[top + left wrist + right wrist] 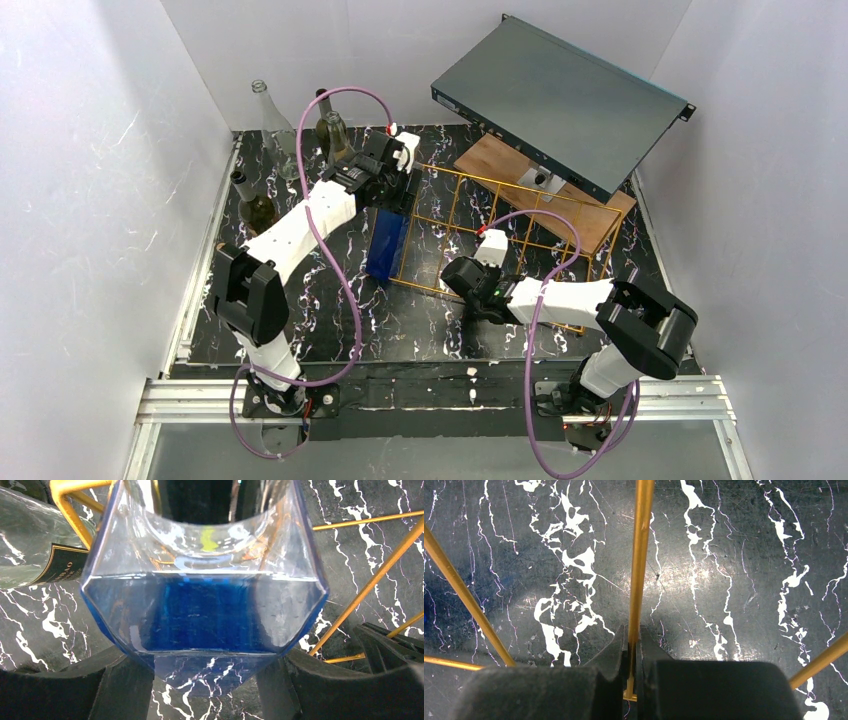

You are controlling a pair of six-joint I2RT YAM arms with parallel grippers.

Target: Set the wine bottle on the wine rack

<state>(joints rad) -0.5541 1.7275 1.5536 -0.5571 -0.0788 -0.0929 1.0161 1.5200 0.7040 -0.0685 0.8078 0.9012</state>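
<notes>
"Top external puts the blue hexagonal glass bottle (388, 245) lying lengthwise at the left end of the orange-gold wire rack (520, 225), with the left gripper (397, 200) over its far end. Is the bottle inside the end slot?"

"From above I cannot tell; its body covers the rack's outer wire. The left wrist camera is more use. There, gold wires run on both sides of the bottle, and the black fingers (65, 690) press against its flat sides, so that gripper is grasping it. A greenish glass bottle with a black label (30, 540) shows at the upper left."

"And the other arm?"

"Top external only shows it reaching to the rack's near edge. The right wrist camera shows the right gripper (633, 640) clenched on one thin gold wire, just above where it meets a cross wire, over the black white-veined marble tabletop (749, 580)."

"What does the overhead view add?"

"A grey metal box (560, 95) sits tilted over a brown wooden board (590, 215) behind the rack, and several clear and dark upright bottles (265, 115) stand at the far left."
</notes>
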